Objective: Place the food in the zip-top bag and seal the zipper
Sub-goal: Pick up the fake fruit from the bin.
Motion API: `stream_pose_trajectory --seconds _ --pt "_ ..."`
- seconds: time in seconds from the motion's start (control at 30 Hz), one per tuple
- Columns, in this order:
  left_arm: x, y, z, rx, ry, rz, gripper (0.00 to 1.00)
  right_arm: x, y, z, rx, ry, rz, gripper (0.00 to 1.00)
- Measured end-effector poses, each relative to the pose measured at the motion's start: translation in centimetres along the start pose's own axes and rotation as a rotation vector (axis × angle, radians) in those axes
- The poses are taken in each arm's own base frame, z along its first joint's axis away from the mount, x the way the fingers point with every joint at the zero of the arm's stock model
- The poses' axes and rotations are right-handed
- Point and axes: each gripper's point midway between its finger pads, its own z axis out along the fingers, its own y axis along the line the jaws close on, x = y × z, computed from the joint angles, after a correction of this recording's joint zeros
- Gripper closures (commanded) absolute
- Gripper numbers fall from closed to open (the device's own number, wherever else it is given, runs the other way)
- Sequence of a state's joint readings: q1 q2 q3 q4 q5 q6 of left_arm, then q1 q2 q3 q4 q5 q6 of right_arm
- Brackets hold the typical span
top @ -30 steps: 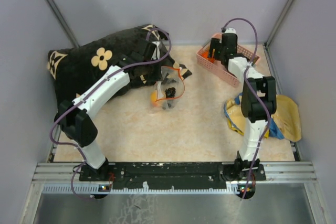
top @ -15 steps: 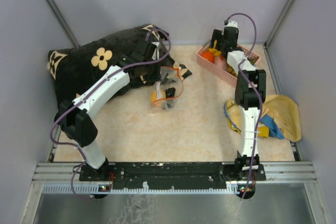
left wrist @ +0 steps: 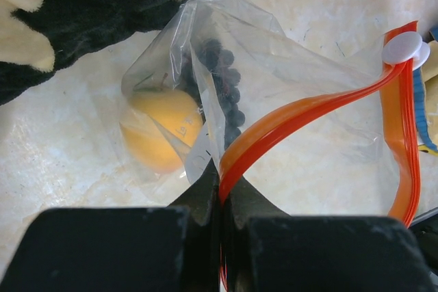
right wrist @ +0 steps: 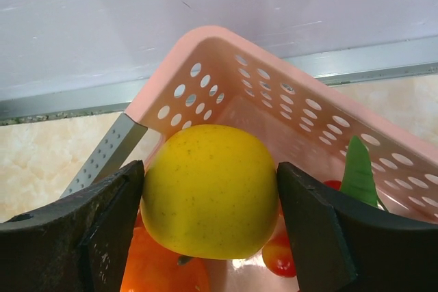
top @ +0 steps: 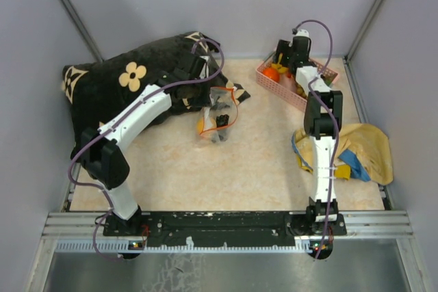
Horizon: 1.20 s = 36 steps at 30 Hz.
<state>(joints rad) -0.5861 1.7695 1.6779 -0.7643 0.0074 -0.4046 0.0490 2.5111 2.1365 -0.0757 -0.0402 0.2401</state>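
**Bag held open on the left, yellow fruit gripped on the right**

While the left gripper [left wrist: 220,203] pinches the zipper [left wrist: 294,115] of the zip-top bag [left wrist: 274,94] between closed fingers, the bag's mouth stands open toward the right, its orange-red strip curving up to a white slider [left wrist: 405,48]. The bag lies at mid-table, just beside the black cushion [top: 123,80] at the far left. Inside it sit an orange fruit [left wrist: 161,128] and a cluster of small dark balls [left wrist: 219,80], so part of the food is already packed.

Further right, in the far right corner, the right gripper [right wrist: 209,193] is clamped on a yellow fruit [right wrist: 209,189], holding it above the pink basket [right wrist: 301,114]. More fruit remains there: an orange one [right wrist: 161,275] under the yellow fruit, something small and red [right wrist: 284,258], and a green leaf [right wrist: 359,172]. A yellow-and-blue cloth [top: 363,148] lies crumpled near the right arm.

The step in hand appears to be gripping the yellow fruit at the basket. To bag it well, the right arm should lift clear of the basket wall before swinging left, then approach the mouth along its opening rather than across the strip. The fruit looks smooth and round, so it may slip if the grip eases early; release should wait until it is well inside. The left gripper should keep its pinch steady so the mouth does not collapse.
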Motion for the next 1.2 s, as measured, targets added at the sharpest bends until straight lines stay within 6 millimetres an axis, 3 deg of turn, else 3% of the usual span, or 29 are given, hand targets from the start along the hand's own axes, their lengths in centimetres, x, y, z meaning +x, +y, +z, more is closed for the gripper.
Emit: stream_pose_trajectory --seconds 0.33,0.57,0.8,1.2 --pt "-0.2 -0.1 0.0 0.002 -0.003 -0.002 1.0 0.3 0.5 -0.2 -0.055 0.016 0.019 0.32" --pt "-0.2 -0.1 0.0 0.004 -0.002 -0.003 1.0 2.3 1.2 -3.4 -0.09 0.078 0.044 0.32" --pt "-0.1 -0.4 0.0 0.017 0.001 -0.003 1.0 3.9 1.9 -6.2 -0.094 0.153 0.02 0.24" --pt "0.0 -0.8 0.0 0.044 0.007 -0.002 1.0 4.8 2.2 -6.8 -0.119 0.208 -0.026 0.2"
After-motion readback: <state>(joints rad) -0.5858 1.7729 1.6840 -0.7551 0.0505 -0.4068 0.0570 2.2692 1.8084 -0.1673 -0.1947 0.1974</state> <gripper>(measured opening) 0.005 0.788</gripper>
